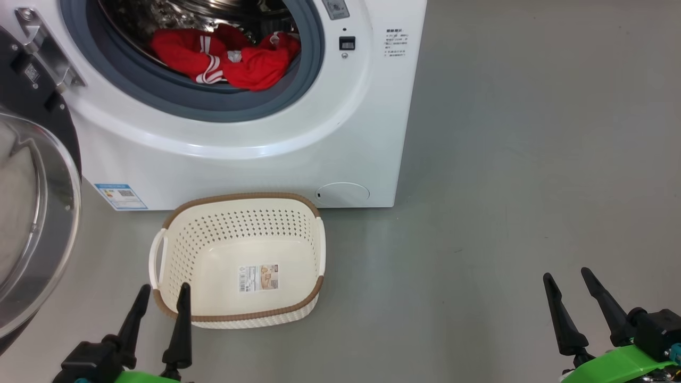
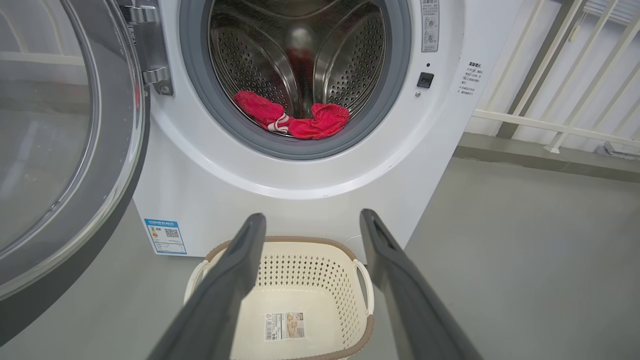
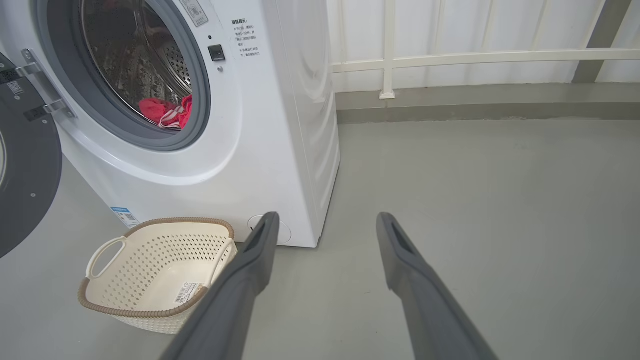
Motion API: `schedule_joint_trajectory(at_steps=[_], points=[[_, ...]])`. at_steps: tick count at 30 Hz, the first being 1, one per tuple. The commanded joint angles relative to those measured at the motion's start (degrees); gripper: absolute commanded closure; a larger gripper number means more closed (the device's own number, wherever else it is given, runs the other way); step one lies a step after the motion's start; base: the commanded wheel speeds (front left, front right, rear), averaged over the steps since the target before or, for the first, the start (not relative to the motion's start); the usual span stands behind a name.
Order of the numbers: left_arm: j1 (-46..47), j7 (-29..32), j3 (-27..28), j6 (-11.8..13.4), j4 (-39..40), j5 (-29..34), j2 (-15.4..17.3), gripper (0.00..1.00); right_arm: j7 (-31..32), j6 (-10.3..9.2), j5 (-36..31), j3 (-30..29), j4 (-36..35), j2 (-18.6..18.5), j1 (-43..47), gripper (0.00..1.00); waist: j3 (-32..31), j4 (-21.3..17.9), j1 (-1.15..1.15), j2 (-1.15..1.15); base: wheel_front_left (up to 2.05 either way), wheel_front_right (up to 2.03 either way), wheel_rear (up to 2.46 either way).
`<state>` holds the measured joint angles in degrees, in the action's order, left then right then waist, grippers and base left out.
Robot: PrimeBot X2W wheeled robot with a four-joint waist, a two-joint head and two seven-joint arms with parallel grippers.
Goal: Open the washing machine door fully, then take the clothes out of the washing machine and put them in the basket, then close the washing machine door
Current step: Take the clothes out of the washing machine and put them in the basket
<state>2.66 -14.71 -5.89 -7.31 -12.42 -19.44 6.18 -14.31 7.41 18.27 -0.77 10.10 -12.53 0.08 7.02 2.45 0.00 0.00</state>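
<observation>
Washing machine door (image 1: 32, 213) stands wide open at left, clothes (image 1: 229, 56) lie at the drum's near lip, basket (image 1: 239, 198) sits below to receive them, while left gripper (image 1: 165, 287) and right gripper (image 1: 566, 274) hold fingers spread, empty.

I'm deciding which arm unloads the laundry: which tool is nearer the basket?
Left. The left tool sits at the basket's near left corner, fingertips overlapping its rim in the head view; the right tool is far off to the basket's right, over the floor.
</observation>
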Motion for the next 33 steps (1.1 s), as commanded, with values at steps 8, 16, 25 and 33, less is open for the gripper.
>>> schedule_joint_trajectory(at_steps=[8,16,25,33], points=[[2.69,-0.29,2.17,-0.17,1.51,-0.43,0.73,0.0,-0.69,0.08,-0.48,1.59,-1.72,-0.75,-1.27,0.0,0.68,0.12,0.0,0.0,1.16,-1.16,0.0],[3.62,-0.29,2.3,-0.18,1.42,-0.3,0.85,0.0,-0.69,0.08,-0.52,1.9,-1.76,-0.85,-1.89,0.0,1.57,0.44,0.0,0.0,1.22,-1.22,0.0],[4.35,-0.29,2.91,-0.18,1.52,1.53,0.14,0.0,-0.69,0.08,-0.47,2.59,-1.43,-0.81,-2.34,0.0,1.78,0.63,0.0,0.0,0.72,-0.72,0.0],[4.73,-0.29,2.61,-0.18,0.53,1.81,-0.18,0.0,-0.69,0.08,-0.45,2.95,-1.47,-0.57,-2.55,0.0,2.24,0.64,0.0,0.0,0.01,-0.01,0.0]])
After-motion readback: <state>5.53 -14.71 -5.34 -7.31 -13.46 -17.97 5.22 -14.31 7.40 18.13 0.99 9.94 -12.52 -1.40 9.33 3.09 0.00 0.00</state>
